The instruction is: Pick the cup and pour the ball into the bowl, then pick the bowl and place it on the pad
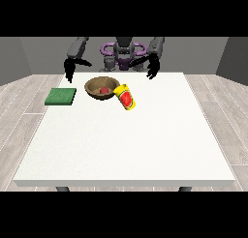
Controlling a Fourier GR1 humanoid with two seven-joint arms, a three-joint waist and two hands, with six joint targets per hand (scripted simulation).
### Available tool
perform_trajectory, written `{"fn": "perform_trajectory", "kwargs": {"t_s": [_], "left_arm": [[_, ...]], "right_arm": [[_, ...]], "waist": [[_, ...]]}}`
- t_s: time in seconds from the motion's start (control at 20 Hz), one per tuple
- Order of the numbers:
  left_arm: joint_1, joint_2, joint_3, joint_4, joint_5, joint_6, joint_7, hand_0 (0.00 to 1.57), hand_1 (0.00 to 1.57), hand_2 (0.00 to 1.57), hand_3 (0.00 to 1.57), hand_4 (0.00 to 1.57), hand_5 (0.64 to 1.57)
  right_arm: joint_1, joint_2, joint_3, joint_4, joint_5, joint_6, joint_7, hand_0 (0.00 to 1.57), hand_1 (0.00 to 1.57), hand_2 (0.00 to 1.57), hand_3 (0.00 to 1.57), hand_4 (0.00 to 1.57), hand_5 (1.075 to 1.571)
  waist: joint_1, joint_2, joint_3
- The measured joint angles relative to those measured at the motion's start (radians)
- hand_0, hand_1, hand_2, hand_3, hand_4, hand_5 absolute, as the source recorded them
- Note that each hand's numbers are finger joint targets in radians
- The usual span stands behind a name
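A brown bowl [101, 87] sits on the white table [126, 145] near its far edge, with a red ball [103, 91] inside it. A yellow cup [125, 97] with a red mark lies tilted on the table, touching the bowl's right rim. A green pad [61, 96] lies flat to the left of the bowl. The hand at the view's left [69, 70] hangs above the far left corner, apart from the pad and bowl, holding nothing. The hand at the view's right [154, 69] hangs over the far edge, right of the cup, holding nothing.
The robot's torso [123, 55] stands behind the table's far edge. Grey floor surrounds the table on all sides. The near and right parts of the table top show only bare white surface.
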Motion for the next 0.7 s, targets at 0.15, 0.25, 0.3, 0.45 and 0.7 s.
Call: {"fn": "perform_trajectory", "kwargs": {"t_s": [0.15, 0.25, 0.3, 0.45, 0.7], "left_arm": [[0.055, 0.014, 0.020, -0.034, 0.087, -0.097, -0.102, 0.00, 0.00, 0.00, 0.00, 0.00, 1.563], [0.080, 0.028, 0.031, -0.051, 0.123, -0.149, -0.146, 0.00, 0.00, 0.00, 0.00, 0.00, 1.564], [0.082, 0.045, 0.048, -0.048, 0.143, -0.177, -0.164, 0.00, 0.00, 0.00, 0.00, 0.00, 1.564], [0.107, 0.064, 0.068, -0.072, 0.176, -0.226, -0.199, 0.00, 0.00, 0.00, 0.00, 0.00, 1.565], [0.135, 0.097, 0.089, -0.119, 0.195, -0.274, -0.207, 0.00, 0.00, 0.00, 0.00, 0.00, 1.565]], "right_arm": [[-0.016, 0.050, 0.003, 0.005, 0.014, -0.076, -0.007, 0.00, 0.00, 0.00, 0.00, 0.32, 1.569], [-0.029, 0.072, 0.004, 0.026, 0.022, -0.110, -0.030, 0.00, 0.00, 0.00, 0.00, 0.31, 1.569], [-0.040, 0.087, 0.014, 0.025, 0.027, -0.131, -0.025, 0.00, 0.00, 0.00, 0.00, 0.31, 1.568], [-0.074, 0.086, 0.008, 0.080, 0.026, -0.153, -0.048, 0.00, 0.00, 0.00, 0.00, 0.26, 1.567], [-0.120, 0.059, -0.013, 0.202, 0.012, -0.155, -0.111, 0.00, 0.00, 0.00, 0.00, 0.19, 1.561]], "waist": [[0.041, 0.016, 0.0048], [0.056, 0.028, 0.0069], [0.053, 0.033, 0.0076], [0.061, 0.045, 0.0090], [0.069, 0.058, 0.0102]]}}
